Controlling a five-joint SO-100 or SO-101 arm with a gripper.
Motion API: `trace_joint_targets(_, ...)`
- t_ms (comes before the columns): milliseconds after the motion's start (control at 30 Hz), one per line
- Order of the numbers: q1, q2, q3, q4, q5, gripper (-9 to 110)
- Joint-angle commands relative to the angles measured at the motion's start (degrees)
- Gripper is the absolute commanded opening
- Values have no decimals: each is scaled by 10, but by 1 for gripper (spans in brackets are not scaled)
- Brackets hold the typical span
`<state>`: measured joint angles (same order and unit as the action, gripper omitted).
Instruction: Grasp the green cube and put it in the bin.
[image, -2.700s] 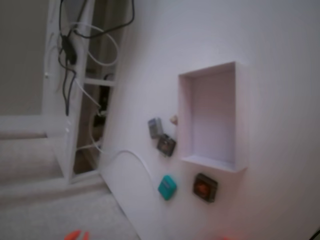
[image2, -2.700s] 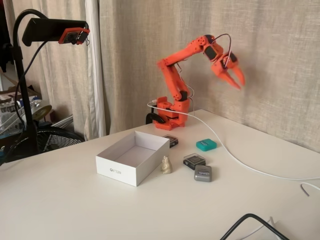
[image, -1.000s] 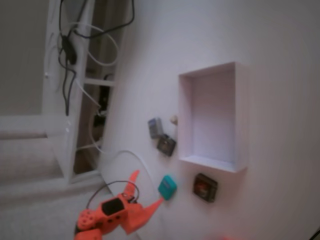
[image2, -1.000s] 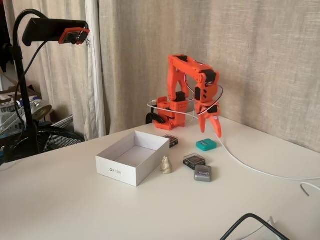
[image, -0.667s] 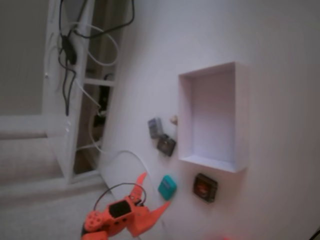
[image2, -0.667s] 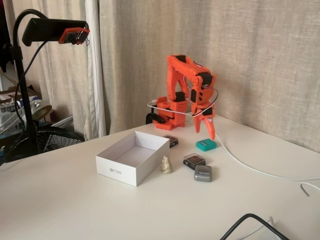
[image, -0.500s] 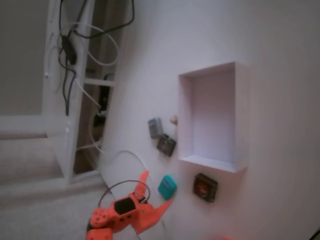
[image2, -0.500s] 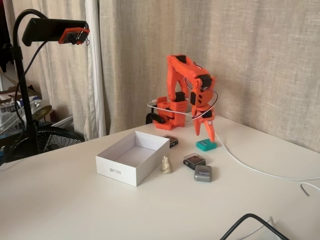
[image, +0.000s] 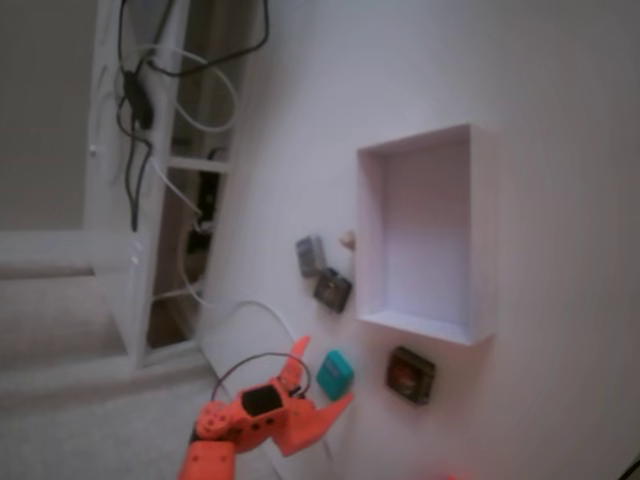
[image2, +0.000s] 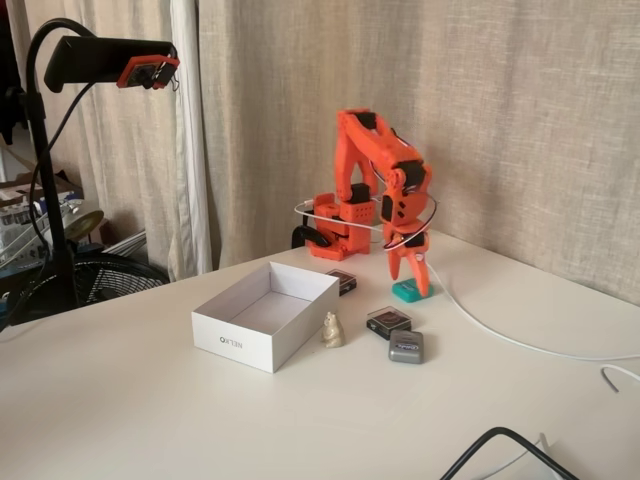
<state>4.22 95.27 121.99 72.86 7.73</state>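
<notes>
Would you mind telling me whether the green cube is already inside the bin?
No, the green cube sits on the table beside the gripper, well apart from the bin.

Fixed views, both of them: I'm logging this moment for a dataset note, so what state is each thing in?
Gripper: open, fingers straddling the green cube, low over it.
Green cube: on the table, not yet gripped.
Bin: open-topped, empty.
Grey block: on the table, untouched.
Dark block: on the table by the grey block.
Small figurine: upright beside the bin.
White cable: lying loose on the table.
</notes>
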Motion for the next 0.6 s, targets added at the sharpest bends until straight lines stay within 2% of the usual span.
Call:
trace_joint_targets(0, 1, -8, 1, -4, 2, 48)
trace_joint_targets(567, -22, -48, 16, -87, 0, 48)
